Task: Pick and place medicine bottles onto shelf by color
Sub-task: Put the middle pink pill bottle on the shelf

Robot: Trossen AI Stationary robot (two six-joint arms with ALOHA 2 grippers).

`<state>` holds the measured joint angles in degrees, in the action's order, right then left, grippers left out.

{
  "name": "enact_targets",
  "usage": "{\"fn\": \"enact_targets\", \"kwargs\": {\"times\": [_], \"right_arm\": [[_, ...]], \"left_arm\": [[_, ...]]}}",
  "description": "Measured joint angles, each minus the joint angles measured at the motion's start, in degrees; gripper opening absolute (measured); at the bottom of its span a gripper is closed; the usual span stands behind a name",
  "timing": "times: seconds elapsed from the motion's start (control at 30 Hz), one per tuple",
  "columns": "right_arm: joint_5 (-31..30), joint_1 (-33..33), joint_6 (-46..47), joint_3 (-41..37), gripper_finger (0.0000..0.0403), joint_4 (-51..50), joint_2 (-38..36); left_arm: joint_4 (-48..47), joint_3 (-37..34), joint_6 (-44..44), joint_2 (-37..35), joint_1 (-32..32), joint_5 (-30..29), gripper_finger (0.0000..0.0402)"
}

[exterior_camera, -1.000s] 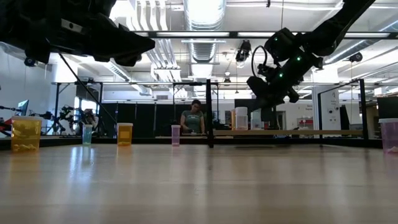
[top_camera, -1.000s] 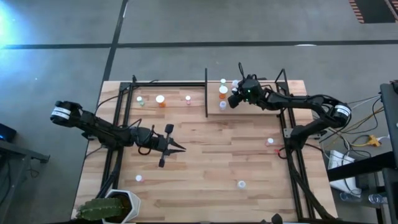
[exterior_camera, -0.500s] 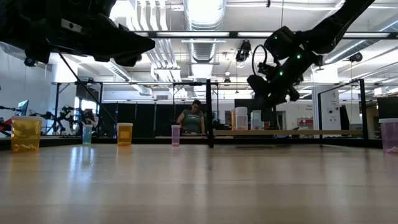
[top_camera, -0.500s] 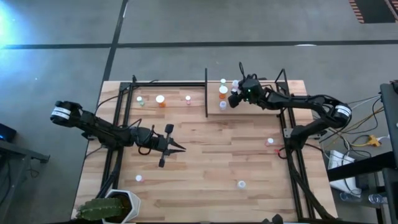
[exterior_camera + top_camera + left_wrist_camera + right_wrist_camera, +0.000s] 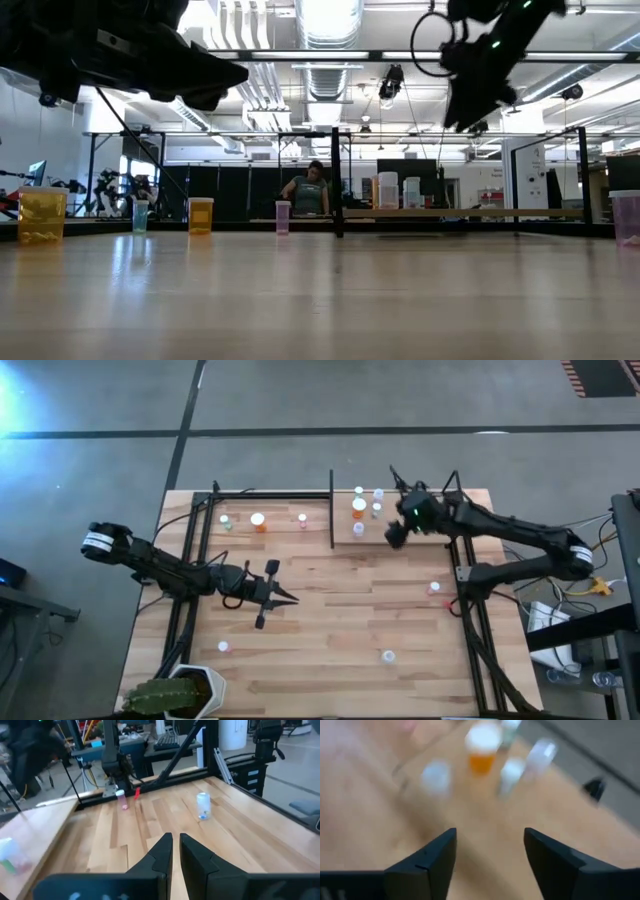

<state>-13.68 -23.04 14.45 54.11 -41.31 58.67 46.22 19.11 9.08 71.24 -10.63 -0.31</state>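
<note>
The right end effector (image 5: pixel 394 537) hangs in the upper middle-right of the high view, just right of the black upright divider bar (image 5: pixel 332 510). In its wrist view its two dark fingers (image 5: pixel 427 857) stand wide apart with nothing between them. The left end effector (image 5: pixel 280 596) waits lower left of centre, its fingers nearly together and empty in its own wrist view.

From the right end effector, the cluster of white-capped bottles already on the light wooden shelf section (image 5: pixel 420 510) lies just up and to the left. There I count five: one orange bottle (image 5: pixel 358 508) and four pale ones, one of them the clear bottle (image 5: pixel 358 529) nearest the divider.

Left of the divider stand three more: a greenish bottle (image 5: pixel 225 520), a larger orange bottle (image 5: pixel 259 521) and a pink-tinted bottle (image 5: pixel 302 519).

Three small pill bottles remain loose on the wooden bench (image 5: pixel 330 620): a pink one (image 5: pixel 434 588) at the right edge, a bluish-clear one (image 5: pixel 388 656) at lower right, and a pale one (image 5: pixel 222 647) at lower left. All stand upright, long axis vertical.

My judgement is that the pink bottle at the right edge, lying down and to the right of the right end effector, is the nearest loose one. The right arm is far nearer to it than the left arm.
</note>
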Motion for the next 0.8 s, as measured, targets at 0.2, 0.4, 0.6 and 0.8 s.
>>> {"fn": "enact_targets", "kwargs": {"times": [0.2,0.4,0.6,0.8], "right_arm": [[-4.0,17.1,15.1,-2.0,0.0136,-17.3,-6.3],[-5.8,34.4,32.2,-3.2,0.0057,-27.1,-7.5],[-5.3,46.7,46.8,-5.0,0.0078,-33.1,-5.3],[-2.6,52.7,58.3,-5.0,0.0163,-34.8,-1.9]], "left_arm": [[-2.5,0.0,-2.6,0.0,0.0,0.0,0.0015],[-2.3,0.0,-2.7,0.0,0.0,0.2,0.0015],[-2.3,0.0,-2.8,0.0,0.0,0.2,0.0015],[-2.7,0.0,-2.8,0.0,-0.1,0.2,0.0015]]}}
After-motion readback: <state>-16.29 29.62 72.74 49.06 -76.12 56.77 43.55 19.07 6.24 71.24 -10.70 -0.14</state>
